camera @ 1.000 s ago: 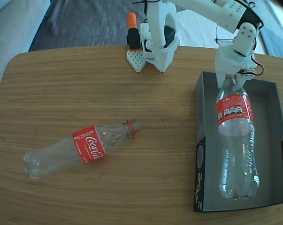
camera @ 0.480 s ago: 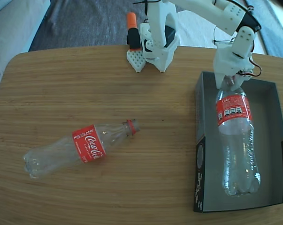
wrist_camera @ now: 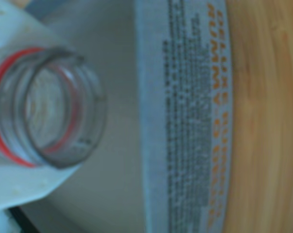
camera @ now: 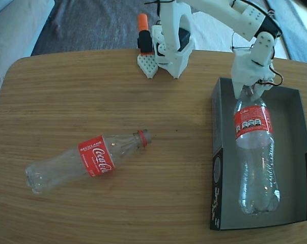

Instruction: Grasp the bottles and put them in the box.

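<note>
One bottle (camera: 255, 152) lies inside the box (camera: 296, 152), long axis parallel to the box's long sides, open neck toward the arm base. The end effector (camera: 252, 90) sits over that neck; the wrist view shows the mouth (wrist_camera: 44, 107) against a white finger, and the jaws still clamp the neck. The second bottle (camera: 87, 160) lies on the table (camera: 92, 91), well apart from the box on its left in the fixed view, long axis oblique, neck pointing toward the box. The next reach probably runs from the box toward that neck.
</note>
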You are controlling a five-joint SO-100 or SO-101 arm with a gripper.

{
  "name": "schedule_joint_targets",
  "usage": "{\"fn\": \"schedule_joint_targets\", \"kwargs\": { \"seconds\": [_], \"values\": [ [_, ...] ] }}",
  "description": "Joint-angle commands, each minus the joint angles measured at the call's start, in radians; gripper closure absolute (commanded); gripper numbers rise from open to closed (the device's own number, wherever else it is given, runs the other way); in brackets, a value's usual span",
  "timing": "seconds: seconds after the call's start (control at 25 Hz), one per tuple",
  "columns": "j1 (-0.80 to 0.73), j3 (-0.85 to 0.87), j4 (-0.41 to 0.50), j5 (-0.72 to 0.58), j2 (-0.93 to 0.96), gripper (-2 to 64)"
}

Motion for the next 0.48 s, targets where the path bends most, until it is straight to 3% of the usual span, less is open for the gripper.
{"fn": "schedule_joint_targets", "kwargs": {
  "seconds": [0.0, 0.44],
  "values": [
    [0.026, -0.058, -0.005, 0.0, -0.035, 61.5],
    [0.025, -0.081, -0.043, 0.0, -0.101, 61.5]
  ]
}}
